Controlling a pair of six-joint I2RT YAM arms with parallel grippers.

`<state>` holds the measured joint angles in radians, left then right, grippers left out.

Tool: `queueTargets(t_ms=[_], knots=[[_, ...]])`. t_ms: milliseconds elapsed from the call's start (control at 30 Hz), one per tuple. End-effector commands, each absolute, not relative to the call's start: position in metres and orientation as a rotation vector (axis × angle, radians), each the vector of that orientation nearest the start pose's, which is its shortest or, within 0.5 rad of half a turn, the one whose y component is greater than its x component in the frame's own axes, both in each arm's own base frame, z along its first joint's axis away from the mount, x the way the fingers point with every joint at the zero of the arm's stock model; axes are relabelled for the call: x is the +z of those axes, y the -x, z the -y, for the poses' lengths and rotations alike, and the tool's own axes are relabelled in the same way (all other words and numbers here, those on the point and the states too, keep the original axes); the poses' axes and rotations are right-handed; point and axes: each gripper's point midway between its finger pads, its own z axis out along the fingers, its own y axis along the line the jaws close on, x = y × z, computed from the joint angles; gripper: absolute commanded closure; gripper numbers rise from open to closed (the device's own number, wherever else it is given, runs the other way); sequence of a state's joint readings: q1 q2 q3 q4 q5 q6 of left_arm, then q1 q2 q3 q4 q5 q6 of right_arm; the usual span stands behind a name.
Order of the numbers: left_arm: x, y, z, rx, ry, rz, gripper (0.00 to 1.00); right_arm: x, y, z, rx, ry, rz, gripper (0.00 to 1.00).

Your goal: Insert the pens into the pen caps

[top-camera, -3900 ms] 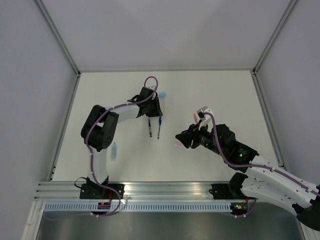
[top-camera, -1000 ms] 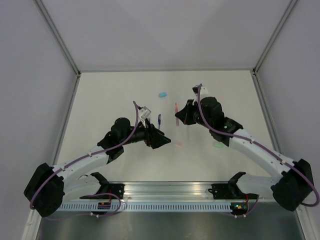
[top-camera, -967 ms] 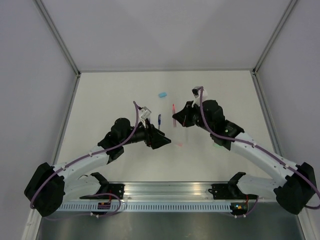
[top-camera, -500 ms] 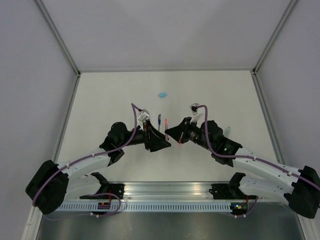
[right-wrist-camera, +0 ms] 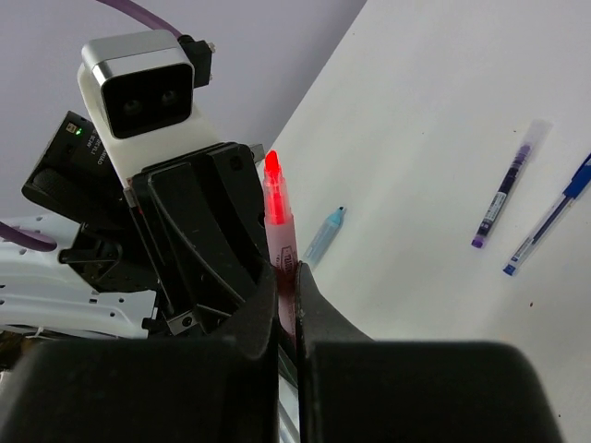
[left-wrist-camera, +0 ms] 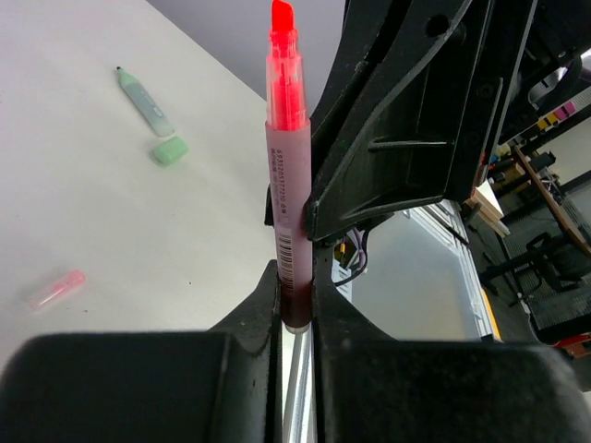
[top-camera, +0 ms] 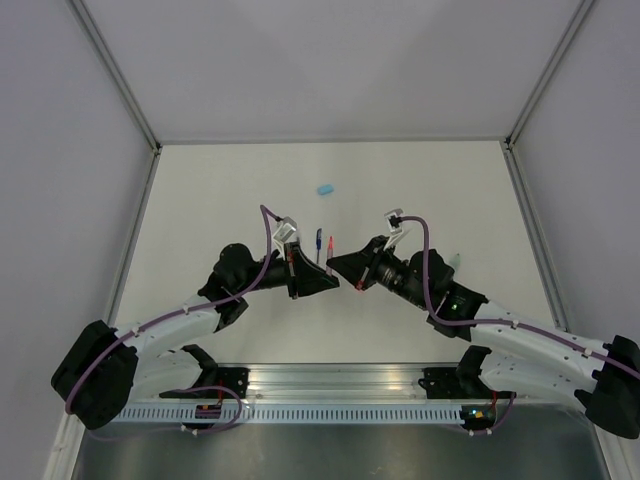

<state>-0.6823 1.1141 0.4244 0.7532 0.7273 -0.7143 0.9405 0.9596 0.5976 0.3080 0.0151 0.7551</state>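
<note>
A pink pen stands upright with its red tip bare, and both grippers hold it. My left gripper is shut on its lower end. My right gripper is shut on the barrel just above. Seen from above, the two grippers meet at mid-table under the pink pen. A pink pen cap lies on the table. A light blue cap lies farther back. A dark blue pen lies beside the grippers.
A pale green marker and its green cap lie to the right. A pale blue marker, a dark pen and a blue pen lie on the white table. The metal rail runs along the near edge.
The right arm carried the pink pen left and nearer, up to the left gripper. The left gripper, open before, has shut on the pen's lower end.
</note>
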Motion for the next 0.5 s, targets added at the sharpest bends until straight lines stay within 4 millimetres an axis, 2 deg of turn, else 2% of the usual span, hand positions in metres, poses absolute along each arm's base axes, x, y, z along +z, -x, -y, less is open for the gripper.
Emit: queueTargets(t_ms=[0,33,67,133,167,233,267,300,333,400,433,467], knots=[[0.238,-0.154,0.308,-1.627,-0.701,-1.558,0.94,0.259,-0.195,-0.311,1.274,0.135,-1.744,0.99],[0.238,-0.153,0.308,-1.627,-0.704,-1.555,0.98,0.259,-0.195,-0.311,1.269,0.141,-1.744,0.96],[0.237,-0.154,0.308,-1.625,-0.705,-1.56,0.98,0.257,-0.194,-0.31,1.253,0.156,-1.754,0.87],[0.237,-0.157,0.308,-1.604,-0.702,-1.568,0.98,0.259,-0.198,-0.305,1.206,0.154,-1.759,0.77],[0.232,-0.161,0.308,-1.582,-0.678,-1.605,0.98,0.254,-0.198,-0.299,1.155,0.176,-1.785,0.68],[0.229,-0.168,0.306,-1.526,-0.665,-1.625,0.98,0.257,-0.198,-0.29,1.103,0.18,-1.794,0.61],[0.227,-0.175,0.304,-1.488,-0.631,-1.641,0.98,0.252,-0.194,-0.282,1.066,0.204,-1.827,0.56],[0.224,-0.178,0.301,-1.46,-0.609,-1.668,0.98,0.247,-0.193,-0.277,1.013,0.252,-1.841,0.54],[0.223,-0.183,0.298,-1.427,-0.592,-1.676,0.98,0.251,-0.193,-0.272,0.974,0.263,-1.849,0.54],[0.22,-0.192,0.29,-1.358,-0.533,-1.708,0.98,0.234,-0.191,-0.257,0.864,0.312,-1.921,0.52],[0.218,-0.196,0.287,-1.318,-0.521,-1.719,0.98,0.232,-0.197,-0.248,0.805,0.271,-1.932,0.52],[0.216,-0.207,0.281,-1.25,-0.463,-1.737,0.98,0.219,-0.197,-0.242,0.761,0.241,-1.983,0.52]])
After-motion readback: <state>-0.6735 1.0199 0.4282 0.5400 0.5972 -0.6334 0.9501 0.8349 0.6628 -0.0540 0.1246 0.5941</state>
